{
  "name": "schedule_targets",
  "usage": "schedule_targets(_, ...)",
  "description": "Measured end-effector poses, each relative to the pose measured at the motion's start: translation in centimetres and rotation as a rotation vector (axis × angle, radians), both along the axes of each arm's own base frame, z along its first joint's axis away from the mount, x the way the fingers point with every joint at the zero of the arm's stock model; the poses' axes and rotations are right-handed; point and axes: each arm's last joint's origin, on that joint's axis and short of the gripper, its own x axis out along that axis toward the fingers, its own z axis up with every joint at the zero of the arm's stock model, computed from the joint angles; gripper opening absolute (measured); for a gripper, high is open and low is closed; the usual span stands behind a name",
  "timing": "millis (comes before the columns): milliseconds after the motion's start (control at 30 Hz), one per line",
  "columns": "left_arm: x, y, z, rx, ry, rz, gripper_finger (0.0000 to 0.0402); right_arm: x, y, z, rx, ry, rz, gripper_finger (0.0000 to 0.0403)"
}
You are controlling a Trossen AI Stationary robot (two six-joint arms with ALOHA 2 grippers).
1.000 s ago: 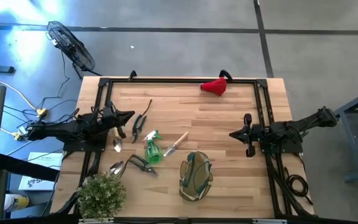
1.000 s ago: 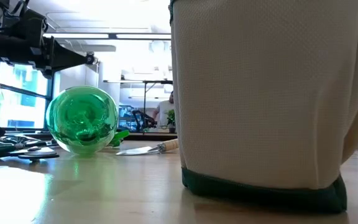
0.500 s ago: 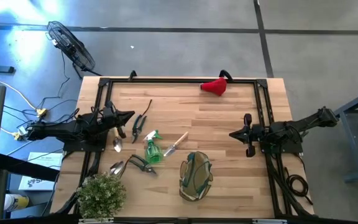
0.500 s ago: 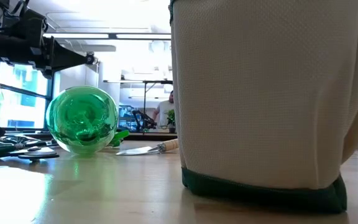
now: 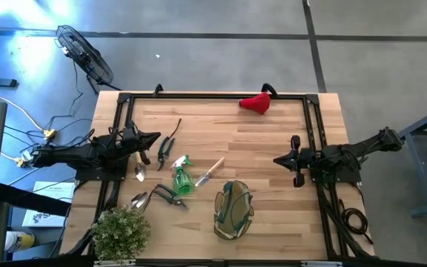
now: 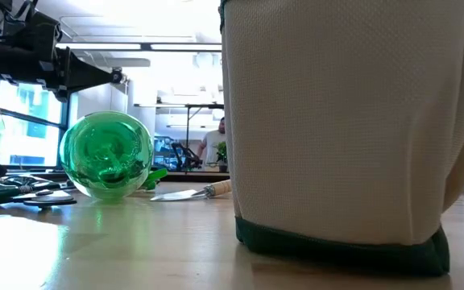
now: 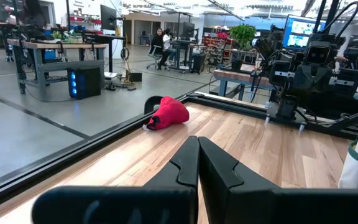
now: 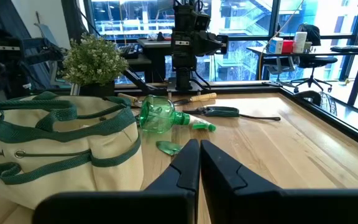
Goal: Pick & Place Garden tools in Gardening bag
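Between the two end effectors, toward the left one, lie the garden tools (image 5: 170, 174): a green spray bottle (image 5: 181, 178) on its side, a wooden-handled trowel (image 5: 209, 171) just beside it on the side toward the right end effector, black-handled pruners (image 5: 167, 149) nearest the left end effector, a second pair (image 5: 167, 196) and two silver scoops (image 5: 138, 187) closer to the near edge. The gardening bag (image 5: 233, 210) stands apart from them, nearer the right end effector, pale canvas with green trim and handles, mouth up and slack. A red piece (image 5: 256, 102) sits alone at the far rail, well apart from both arms. Nothing appears to be in the bag yet, so I judge the task at its very start: no tool is gripped, approach not begun. The left end effector (image 5: 156, 136) hovers just beside the pruners, fingers pressed together; the right end effector (image 5: 277, 159) waits off to the bag's far side, fingers likewise pressed together. Next move likely falls to the left arm: spread the fingers, drop over the pruners' handles, lift, carry across to the bag's mouth. The soft mouth may fold, and the bottle could roll. A potted plant (image 5: 121, 231) stands at the tabletop (image 5: 273, 133) corner, not part of the job.
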Motion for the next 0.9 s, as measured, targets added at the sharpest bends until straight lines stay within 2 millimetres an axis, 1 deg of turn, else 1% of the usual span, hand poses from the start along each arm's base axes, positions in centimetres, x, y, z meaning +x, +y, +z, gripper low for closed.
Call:
schedule_targets(667,0.00,0.00,0.01,0.000,0.000,0.000,0.0000,0.00,0.00,0.00,-0.008,0.000,-0.001,0.0005)
schedule_targets(800,0.00,-0.01,0.03,0.000,-0.003,-0.005,0.0000,0.00,-0.03,-0.01,-0.159,0.004,-0.008,0.0005)
schedule_targets(900,0.01,-0.04,0.06,0.001,-0.006,-0.016,0.0000,0.00,-0.01,0.00,-0.206,0.004,0.001,0.0005)
